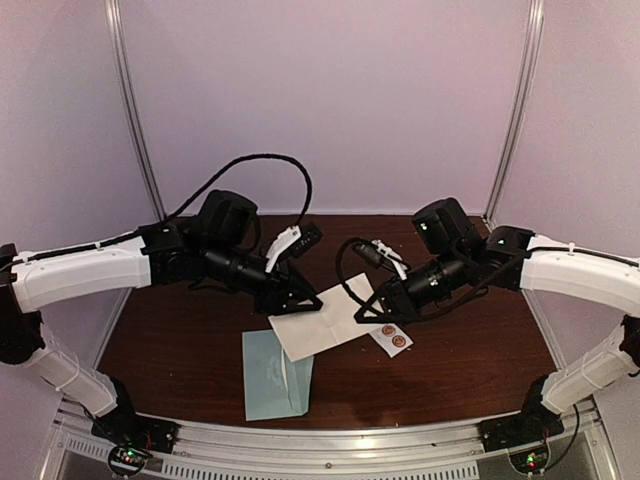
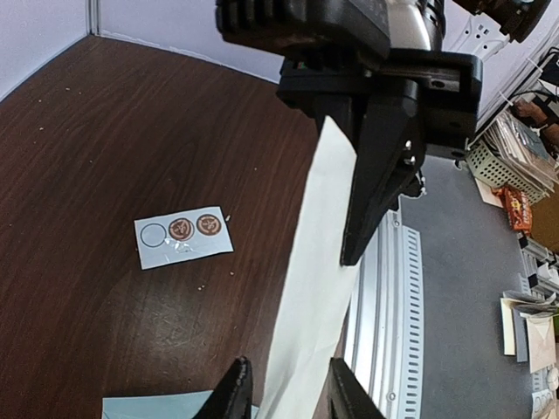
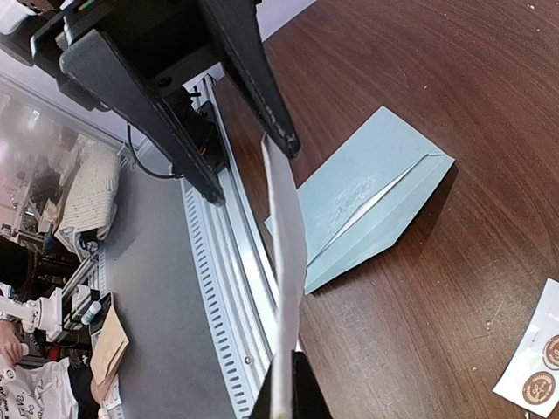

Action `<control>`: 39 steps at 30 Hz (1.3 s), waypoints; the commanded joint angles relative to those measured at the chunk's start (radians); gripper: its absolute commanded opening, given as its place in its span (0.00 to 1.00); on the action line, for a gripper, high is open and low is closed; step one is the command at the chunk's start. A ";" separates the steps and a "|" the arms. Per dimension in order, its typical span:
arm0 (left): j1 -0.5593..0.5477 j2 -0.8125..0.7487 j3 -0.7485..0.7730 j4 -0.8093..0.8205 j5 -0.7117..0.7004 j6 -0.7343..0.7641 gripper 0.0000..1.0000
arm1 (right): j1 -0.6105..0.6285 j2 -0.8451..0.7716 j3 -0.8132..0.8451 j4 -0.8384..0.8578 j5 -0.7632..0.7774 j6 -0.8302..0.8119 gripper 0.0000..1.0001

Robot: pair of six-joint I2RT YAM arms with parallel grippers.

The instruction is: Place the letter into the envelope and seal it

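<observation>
- Two claws share one sheet, and the weaker hold is on the left. The left gripper [image 2: 290, 394] has its jaws partly apart on either side of the letter [image 1: 320, 328], and neither wrist view shows a real pinch. If it shuts on the very edge, I judge the paper may buckle or slide out.
- Low and slightly left of the letter, the envelope [image 1: 278, 375] lies flat on the table [image 1: 180, 340] near the front rail. Neither claw touches it, and its pointed flap looks folded out. Nothing pins it, and its mouth hardly gapes. A push from the sheet could shove it along the wood or toward the rail instead of going in.
- Between the claws, the letter hangs clear of the table, above the envelope's far end. Pulling from both sides in different directions would probably crease or tear it.
- Further right, the right gripper [image 3: 288, 394] is clamped tight on the letter's other edge. Should it let go before the left has a firm hold, the sheet would likely drop, perhaps askew across the envelope.
- Just beside that claw lies the sticker strip [image 1: 392, 340], close under the letter's right corner. A low sweep of paper or finger could drag it off or snag a sticker.
</observation>
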 commanded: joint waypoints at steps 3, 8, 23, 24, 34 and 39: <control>-0.015 0.022 0.018 0.011 0.030 0.013 0.23 | 0.005 0.006 0.029 -0.007 -0.008 -0.017 0.00; -0.021 0.030 0.013 0.011 0.027 0.012 0.18 | 0.005 0.000 0.029 -0.011 0.000 -0.017 0.00; -0.023 -0.099 -0.123 0.349 -0.178 -0.204 0.00 | -0.007 -0.166 -0.159 0.411 0.220 0.237 0.72; -0.024 -0.120 -0.151 0.432 -0.215 -0.251 0.00 | -0.006 -0.193 -0.209 0.508 0.266 0.295 0.75; -0.024 -0.184 -0.305 0.950 -0.299 -0.489 0.00 | 0.074 -0.188 -0.485 1.240 0.450 0.580 0.79; -0.023 -0.181 -0.313 0.971 -0.272 -0.517 0.00 | 0.092 -0.096 -0.382 1.226 0.389 0.546 0.75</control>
